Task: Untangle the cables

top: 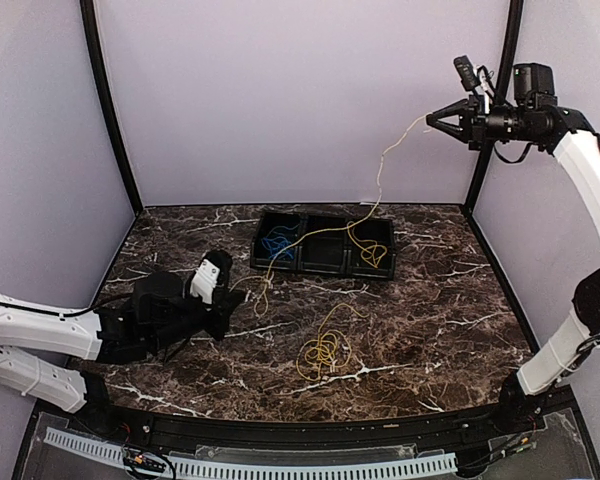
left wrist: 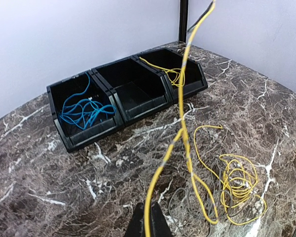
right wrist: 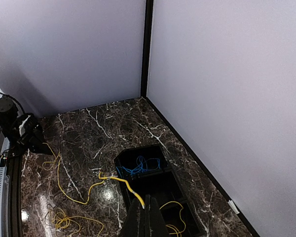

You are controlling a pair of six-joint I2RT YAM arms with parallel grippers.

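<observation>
A long yellow cable (top: 380, 172) runs from my left gripper (top: 236, 300) low over the table, across the black bin, up to my right gripper (top: 430, 118), which is raised high at the back right. Both grippers are shut on this cable. The left wrist view shows the cable (left wrist: 180, 133) leaving my left gripper (left wrist: 149, 223). The right wrist view shows its end (right wrist: 122, 180) in my right gripper (right wrist: 149, 213). A yellow tangle (top: 324, 352) lies on the table, with thin dark grey loops (left wrist: 170, 201) beside it. Blue cables (top: 277, 240) lie in the bin's left compartment.
A black three-compartment bin (top: 325, 270) stands at the back middle of the marble table. Its right compartment holds more yellow cable (top: 372, 254), and its middle compartment (left wrist: 133, 94) looks empty. Purple walls and black corner posts (top: 492, 130) close the space.
</observation>
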